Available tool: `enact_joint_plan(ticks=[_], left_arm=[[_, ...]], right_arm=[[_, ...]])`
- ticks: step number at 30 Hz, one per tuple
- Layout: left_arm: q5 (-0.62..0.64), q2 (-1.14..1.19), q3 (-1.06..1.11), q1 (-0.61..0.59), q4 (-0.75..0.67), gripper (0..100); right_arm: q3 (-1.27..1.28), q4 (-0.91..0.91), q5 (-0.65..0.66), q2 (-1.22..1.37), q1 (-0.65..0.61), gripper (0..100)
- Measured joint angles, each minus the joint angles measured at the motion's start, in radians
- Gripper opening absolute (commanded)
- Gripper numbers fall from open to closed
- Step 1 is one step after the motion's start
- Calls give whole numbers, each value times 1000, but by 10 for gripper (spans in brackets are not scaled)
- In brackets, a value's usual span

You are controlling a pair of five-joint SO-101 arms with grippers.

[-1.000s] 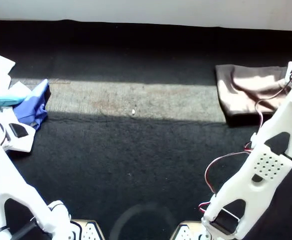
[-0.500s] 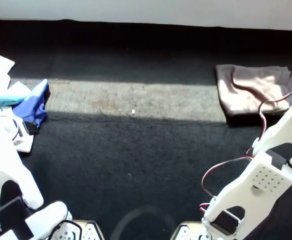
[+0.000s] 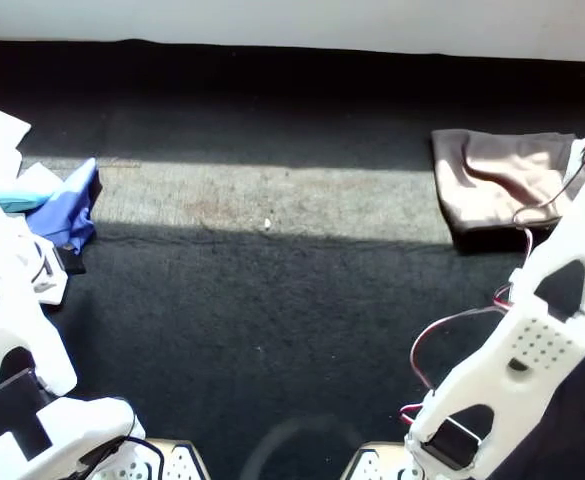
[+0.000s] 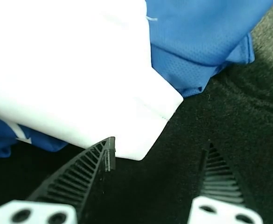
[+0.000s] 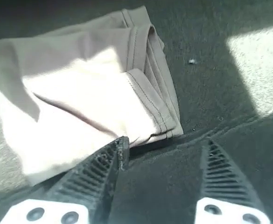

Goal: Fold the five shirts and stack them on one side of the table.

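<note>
Left gripper (image 4: pixel 159 145), jaws spread and empty, at the corner of the white shirt (image 4: pixel 71 70), which overlies the blue shirt (image 4: pixel 201 32). Right gripper (image 5: pixel 165 142), jaws likewise spread and empty, beside the folded tan shirt (image 5: pixel 80 102). The high view adds a teal garment (image 3: pixel 12 202) in the left heap on the black table (image 3: pixel 272 320).

The counter (image 3: pixel 272 330) is covered from side to side in a dark, almost black fabric with a short nap, like felt or carpet. A broad band of sunlight (image 3: pixel 262 200) crosses it from side to side and turns the nap grey-brown. The fabric before and behind the band lies in shade. A tiny white speck (image 3: pixel 266 224) sits at the band's near edge. Along the far edge runs a pale strip (image 3: pixel 292 18), either wall or board. A faint ring-shaped mark (image 3: pixel 284 440) shows near the front edge.
</note>
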Motion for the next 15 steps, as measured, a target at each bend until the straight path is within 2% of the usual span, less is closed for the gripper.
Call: enact_joint_plan(ticks=[6, 13, 15], left_arm=[[0, 0, 3, 2, 6, 261], [0, 0, 3, 3, 9, 260], [0, 0, 3, 5, 9, 260]], right_arm=[[23, -245, 2, 166, -3, 47], [23, -316, 2, 215, -3, 54], [28, -318, 2, 215, -3, 94]])
